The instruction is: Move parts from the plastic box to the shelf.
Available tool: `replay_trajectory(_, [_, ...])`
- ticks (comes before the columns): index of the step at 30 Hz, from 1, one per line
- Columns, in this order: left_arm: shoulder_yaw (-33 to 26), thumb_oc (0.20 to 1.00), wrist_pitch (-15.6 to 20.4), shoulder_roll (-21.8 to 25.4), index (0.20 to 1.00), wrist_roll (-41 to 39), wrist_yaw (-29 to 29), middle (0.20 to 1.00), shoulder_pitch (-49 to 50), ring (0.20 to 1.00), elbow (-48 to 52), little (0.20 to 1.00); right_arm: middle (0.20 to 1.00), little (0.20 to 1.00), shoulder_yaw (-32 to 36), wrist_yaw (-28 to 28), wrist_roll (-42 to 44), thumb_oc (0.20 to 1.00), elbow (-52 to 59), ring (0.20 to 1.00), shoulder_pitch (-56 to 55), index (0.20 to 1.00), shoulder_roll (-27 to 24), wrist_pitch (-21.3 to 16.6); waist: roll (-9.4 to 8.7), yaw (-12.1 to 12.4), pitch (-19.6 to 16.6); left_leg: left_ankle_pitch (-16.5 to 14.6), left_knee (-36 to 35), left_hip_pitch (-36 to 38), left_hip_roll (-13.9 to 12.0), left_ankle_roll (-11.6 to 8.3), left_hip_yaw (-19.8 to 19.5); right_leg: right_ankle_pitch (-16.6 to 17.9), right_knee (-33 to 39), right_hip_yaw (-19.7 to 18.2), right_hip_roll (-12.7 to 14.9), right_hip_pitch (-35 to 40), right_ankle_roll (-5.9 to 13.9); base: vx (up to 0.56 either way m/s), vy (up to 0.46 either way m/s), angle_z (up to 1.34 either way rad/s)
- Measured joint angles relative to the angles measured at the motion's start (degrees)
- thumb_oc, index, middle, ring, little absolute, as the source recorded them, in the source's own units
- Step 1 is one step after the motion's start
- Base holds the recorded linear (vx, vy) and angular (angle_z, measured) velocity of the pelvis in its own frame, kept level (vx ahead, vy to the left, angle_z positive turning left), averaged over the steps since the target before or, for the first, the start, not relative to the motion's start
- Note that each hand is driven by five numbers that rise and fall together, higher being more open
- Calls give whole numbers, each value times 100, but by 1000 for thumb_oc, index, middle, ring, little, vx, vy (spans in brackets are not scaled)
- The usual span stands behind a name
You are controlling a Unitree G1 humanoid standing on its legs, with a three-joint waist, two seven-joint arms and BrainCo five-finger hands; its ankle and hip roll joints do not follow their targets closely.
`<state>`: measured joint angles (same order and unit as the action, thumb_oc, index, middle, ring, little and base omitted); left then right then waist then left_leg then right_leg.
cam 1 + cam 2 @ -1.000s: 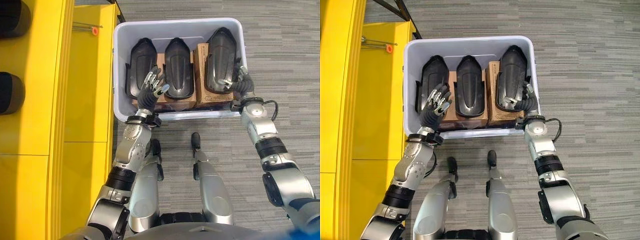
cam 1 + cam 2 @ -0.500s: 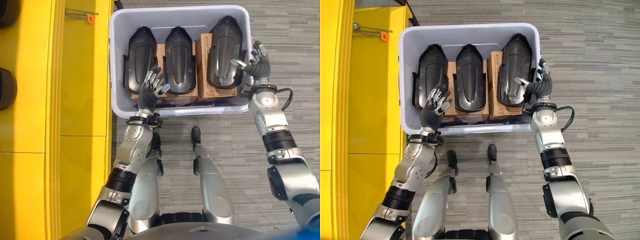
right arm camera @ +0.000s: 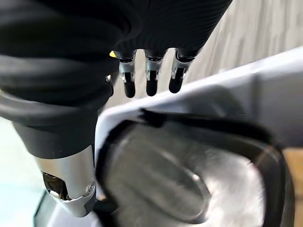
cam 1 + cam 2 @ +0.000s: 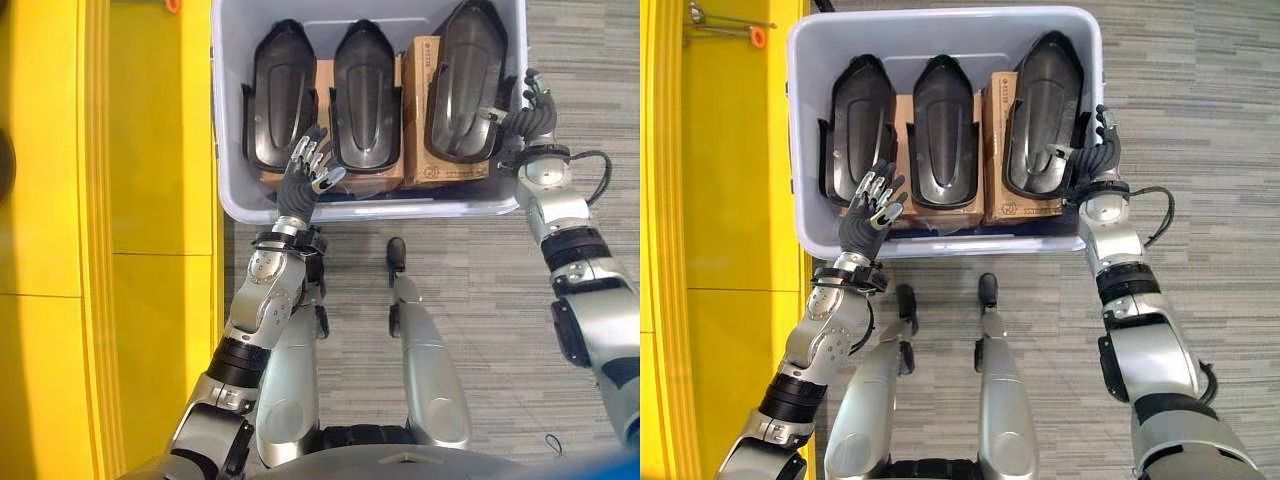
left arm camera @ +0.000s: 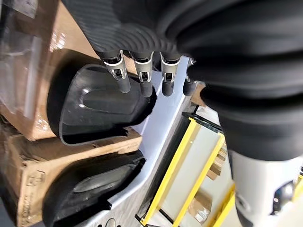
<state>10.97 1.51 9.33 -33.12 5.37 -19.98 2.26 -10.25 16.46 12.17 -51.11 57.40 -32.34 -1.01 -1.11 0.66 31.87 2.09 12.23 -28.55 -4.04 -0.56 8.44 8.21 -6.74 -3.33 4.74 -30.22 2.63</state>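
A pale grey plastic box (image 4: 360,207) stands on the floor and holds three black moulded parts side by side: the left part (image 4: 277,95), the middle part (image 4: 366,95) and the right part (image 4: 468,85), all lying on brown cardboard cartons (image 4: 421,110). My left hand (image 4: 303,183) hovers open over the near end of the left part (image 5: 94,104), fingers (image 5: 142,80) straight. At the box's right wall my right hand (image 4: 1096,160) is open, its thumb by the near end of the right part (image 3: 180,179), its fingers (image 3: 151,78) straight over the rim.
A yellow shelf (image 4: 150,150) runs along the left of the box, close against it. A small orange-tipped tool (image 4: 757,37) lies on it at the far end. Grey striped carpet (image 4: 1200,120) lies to the right of and in front of the box.
The whole picture has shifted, so the camera moved. My right hand went from the near end of the right part out to the box's right wall. The left hand has hardly moved.
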Motion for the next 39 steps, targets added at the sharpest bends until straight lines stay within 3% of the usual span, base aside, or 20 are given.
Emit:
replay_trajectory(9, [11,1000,41,5,1000,0,60,1000,69,1000,118,1000,1000,1000,-408,134,-184,1000,-184,1000,335,1000,-220,-67,15,3,-2,19,172,-394,-5,1,-100,-30,-228,71,-1,-384,-34,2,-7,4])
replay_trajectory(22, [7,1000,137,-3,1000,0,252,1000,63,1000,140,1000,1000,1000,-464,222,-454,1000,-213,1000,539,1000,-235,-70,12,-11,-3,27,306,-707,4,30,-189,-38,-322,110,9,-635,-62,1,1,2])
replay_trajectory(29, [25,1000,164,-103,1000,-1,266,1000,-64,1000,144,1000,1000,1000,-824,25,-458,1000,-506,1000,641,1000,46,-67,16,89,-8,44,394,-892,14,3,-283,-41,-343,216,27,-741,-68,-3,9,5])
replay_trajectory(39, [58,1000,173,-111,1000,-2,281,1000,-76,1000,145,1000,1000,1000,-838,-39,-449,1000,-1197,1000,1022,1000,280,-97,11,192,-11,46,444,-949,25,7,-382,-60,-380,293,35,-743,-86,-9,9,4])
